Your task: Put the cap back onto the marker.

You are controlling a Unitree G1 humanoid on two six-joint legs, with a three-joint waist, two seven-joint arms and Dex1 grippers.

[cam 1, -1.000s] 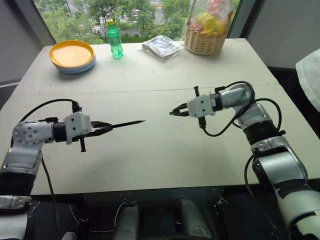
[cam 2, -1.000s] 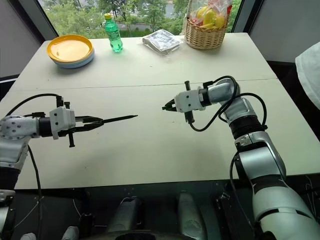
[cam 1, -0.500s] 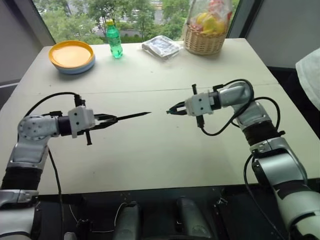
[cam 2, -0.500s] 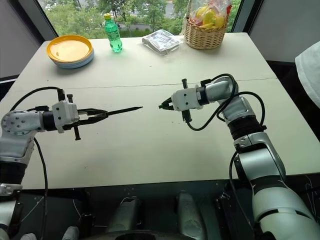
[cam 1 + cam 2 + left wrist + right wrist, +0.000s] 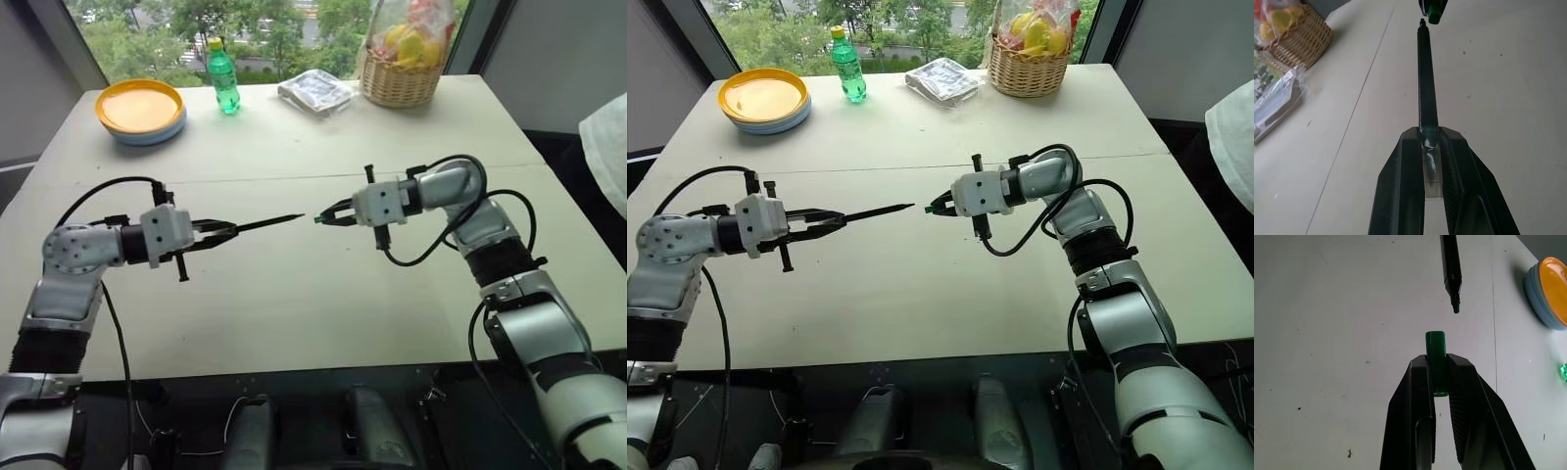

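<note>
Pale counter (image 5: 294, 323), a seam running across it at mid-depth. Along the far edge, well apart from the arms:
- orange plate stacked on pale blue ones (image 5: 141, 110), nothing on it;
- green drink bottle (image 5: 223, 76), yellow cap, upright, label too small to read;
- flat clear-wrapped packet (image 5: 315, 92), printing on it not legible;
- wicker basket (image 5: 401, 80) holding yellow and pink items under clear wrap, contents not identifiable beyond that.

A white cloth-like edge (image 5: 609, 147) shows off the counter at the right.

Nothing lies between the two arms; the counter below them is bare apart from small specks.

Left gripper (image 5: 227, 231): jaws clamped on the marker (image 5: 265, 224) at its rear end. The marker sticks out nearly level above the counter, tip toward the other arm. In the left wrist view the marker (image 5: 1426, 78) runs straight out from between the black fingers (image 5: 1400, 191), with a clear end piece seated between them.

Right gripper (image 5: 327, 216): jaws clamped on the cap (image 5: 318, 219), a short green cylinder, open end facing the marker tip. In the right wrist view the cap (image 5: 1437, 350) juts beyond the fingers (image 5: 1415, 401).

Tip and cap are near each other but apart, a small gap between, the tip sitting slightly off the cap's axis. No readable writing on marker or cap.
</note>
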